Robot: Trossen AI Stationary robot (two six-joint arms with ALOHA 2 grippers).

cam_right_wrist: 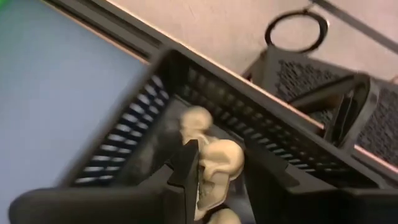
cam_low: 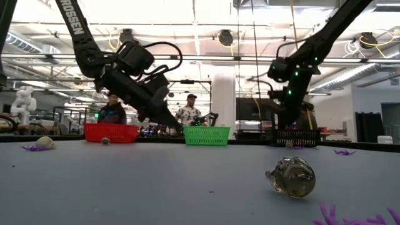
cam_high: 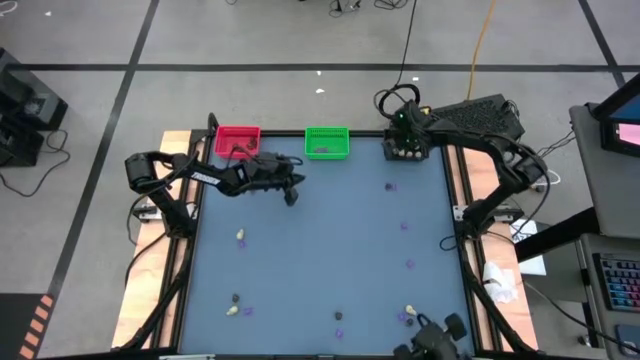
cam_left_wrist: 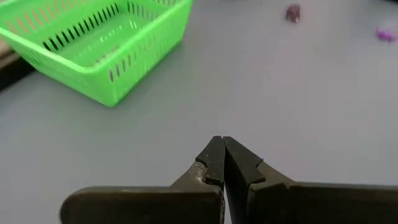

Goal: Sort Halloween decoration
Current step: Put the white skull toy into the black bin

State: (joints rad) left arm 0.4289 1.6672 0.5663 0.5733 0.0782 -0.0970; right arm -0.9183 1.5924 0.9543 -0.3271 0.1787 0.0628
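Halloween decoration: small trinkets scattered over the blue-grey counter (cam_high: 320,250).
- Cream-white lump (cam_right_wrist: 217,168): pinched between the fingers of the right end effector (cam_right_wrist: 214,177), above the black bin (cam_right_wrist: 155,106); a second cream lump (cam_right_wrist: 196,119) lies in that bin just beyond it.
- Further cream-white lumps: one on the left half of the counter (cam_high: 241,236), one near the front left (cam_high: 232,310), one near the front right (cam_high: 410,311).
- Dark lumps: one beside the front-left cream lump (cam_high: 236,298), one near the front centre (cam_high: 339,315); in the low view a dark rounded one (cam_low: 291,176) lies close to the camera.
- Flat purple bits: spread down the right half, e.g. (cam_high: 391,186), (cam_high: 405,225), (cam_high: 410,264).

Bins: red bin (cam_high: 237,141), green bin (cam_high: 327,142) and the black bin stand in a row along the far edge, black at the far right corner.

Left end effector (cam_high: 292,195): closed, empty, fingertips meeting, hovering over the counter between the red and green bins, nearer the front than both.

Right end effector: gripping the cream lump at the black bin.

Background, low view: two people (cam_low: 187,112) behind the counter.
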